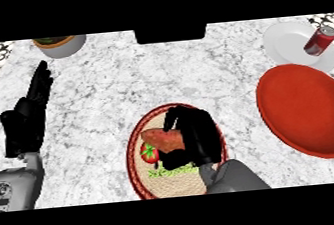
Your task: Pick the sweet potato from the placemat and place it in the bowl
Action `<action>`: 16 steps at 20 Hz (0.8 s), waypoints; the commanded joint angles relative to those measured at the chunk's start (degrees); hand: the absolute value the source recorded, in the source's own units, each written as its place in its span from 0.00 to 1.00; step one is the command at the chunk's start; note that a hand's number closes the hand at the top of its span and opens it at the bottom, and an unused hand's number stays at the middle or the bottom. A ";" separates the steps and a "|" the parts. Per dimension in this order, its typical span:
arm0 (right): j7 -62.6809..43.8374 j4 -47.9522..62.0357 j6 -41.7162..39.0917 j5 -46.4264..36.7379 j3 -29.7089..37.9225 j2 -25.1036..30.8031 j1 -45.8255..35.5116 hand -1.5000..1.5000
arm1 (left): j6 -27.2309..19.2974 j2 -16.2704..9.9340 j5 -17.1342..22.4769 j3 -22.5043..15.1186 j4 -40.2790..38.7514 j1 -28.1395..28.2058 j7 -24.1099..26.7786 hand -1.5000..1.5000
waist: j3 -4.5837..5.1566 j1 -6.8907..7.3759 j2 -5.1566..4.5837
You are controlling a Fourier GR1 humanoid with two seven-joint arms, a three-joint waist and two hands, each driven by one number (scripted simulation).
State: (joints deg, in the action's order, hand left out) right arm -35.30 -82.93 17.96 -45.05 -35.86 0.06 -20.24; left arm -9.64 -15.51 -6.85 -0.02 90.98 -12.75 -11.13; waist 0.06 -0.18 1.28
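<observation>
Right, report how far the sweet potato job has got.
Nothing is delivered yet: the sweet potato lies on the placemat, and the red bowl at the right holds nothing. In hand: the right hand is over the placemat, right against the sweet potato; whether its fingers have closed on it cannot be seen. The left hand rests open at the left. Left: grasp, lift, carry to the bowl, release.
</observation>
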 commanded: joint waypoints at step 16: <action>-26.12 -28.68 5.86 -23.99 6.68 5.48 8.47 1.00 | 0.09 0.15 -0.88 1.56 0.08 -0.34 0.09 0.50 | -0.08 -0.69 -1.17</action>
State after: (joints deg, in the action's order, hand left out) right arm -60.04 -105.05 23.12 -70.24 -34.52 2.40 -14.87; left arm -9.29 -15.30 -7.20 0.95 92.03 -12.20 -10.95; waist 0.01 -0.67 0.27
